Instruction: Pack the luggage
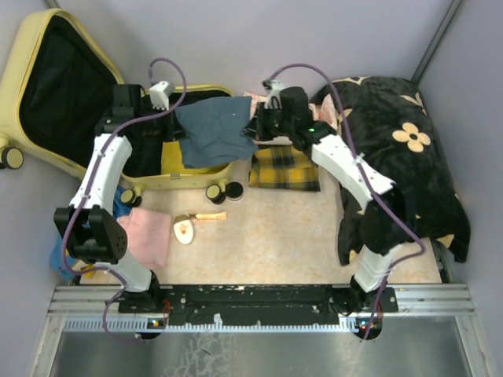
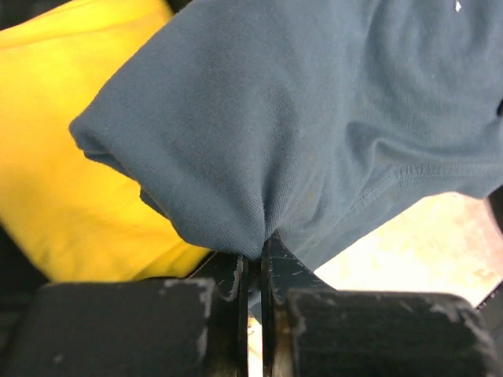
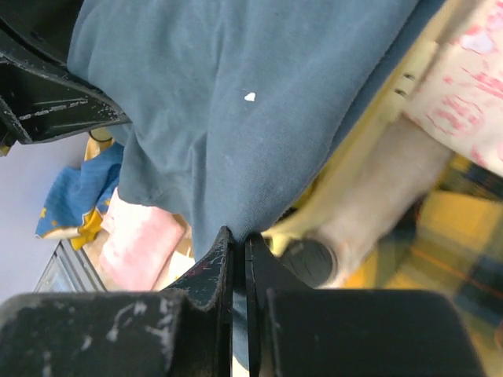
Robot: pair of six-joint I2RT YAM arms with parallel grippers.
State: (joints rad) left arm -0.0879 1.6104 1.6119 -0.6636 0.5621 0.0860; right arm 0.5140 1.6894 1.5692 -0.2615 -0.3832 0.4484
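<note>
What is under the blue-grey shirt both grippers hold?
Something bright yellow inside the luggage and its front rim show beneath the shirt; whatever lies directly below is covered.

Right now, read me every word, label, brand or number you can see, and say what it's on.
None can be read.
Blue-grey cotton shirt: plain, only a white speck.
Pale pink cloth with red print: too blurred to read.
White toothed strip on the base rail: marks too small.

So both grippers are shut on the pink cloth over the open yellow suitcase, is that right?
Not quite: the left gripper and right gripper are shut on the dark blue garment, not a pink one, over the open suitcase; both wrist views show it.
</note>
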